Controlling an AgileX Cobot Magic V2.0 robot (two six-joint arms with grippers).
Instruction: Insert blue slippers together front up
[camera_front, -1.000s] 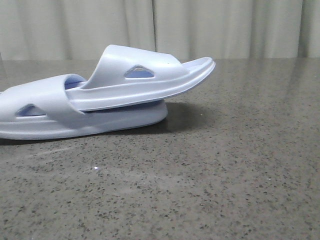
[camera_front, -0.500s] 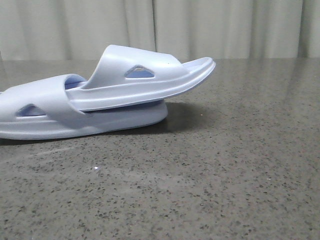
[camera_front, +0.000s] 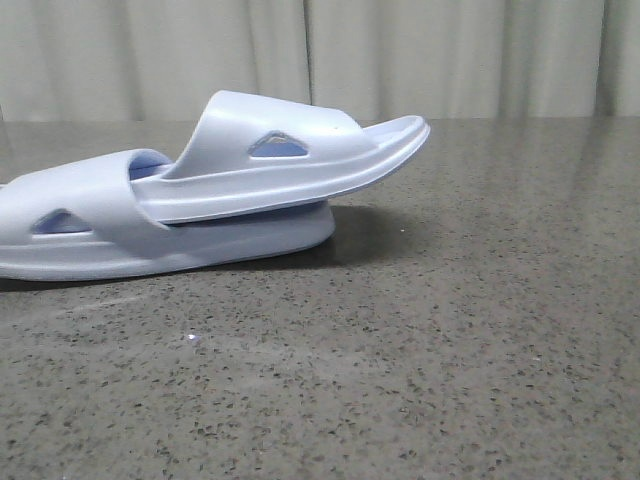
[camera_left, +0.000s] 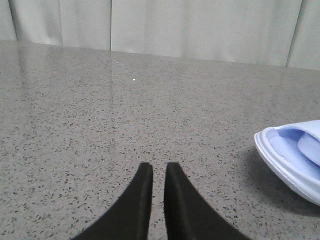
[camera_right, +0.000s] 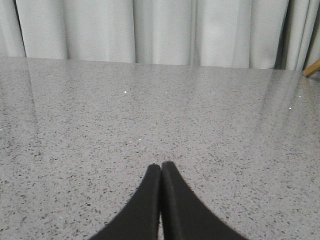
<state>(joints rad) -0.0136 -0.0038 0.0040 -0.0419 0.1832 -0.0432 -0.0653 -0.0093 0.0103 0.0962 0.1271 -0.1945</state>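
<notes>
Two pale blue-white slippers lie nested in the front view. The lower slipper (camera_front: 90, 225) rests flat on the table at the left. The upper slipper (camera_front: 290, 165) has one end pushed under the lower one's strap, and its other end points up to the right. One slipper end also shows in the left wrist view (camera_left: 295, 160). My left gripper (camera_left: 155, 167) is empty and nearly shut, with a narrow gap, low over the table and apart from the slippers. My right gripper (camera_right: 161, 166) is shut and empty. Neither gripper shows in the front view.
The speckled grey stone table (camera_front: 450, 350) stretches to the right of the slippers and in front of them. Pale curtains (camera_front: 450, 50) hang behind the table's far edge. A wooden piece (camera_right: 312, 69) pokes in at the edge of the right wrist view.
</notes>
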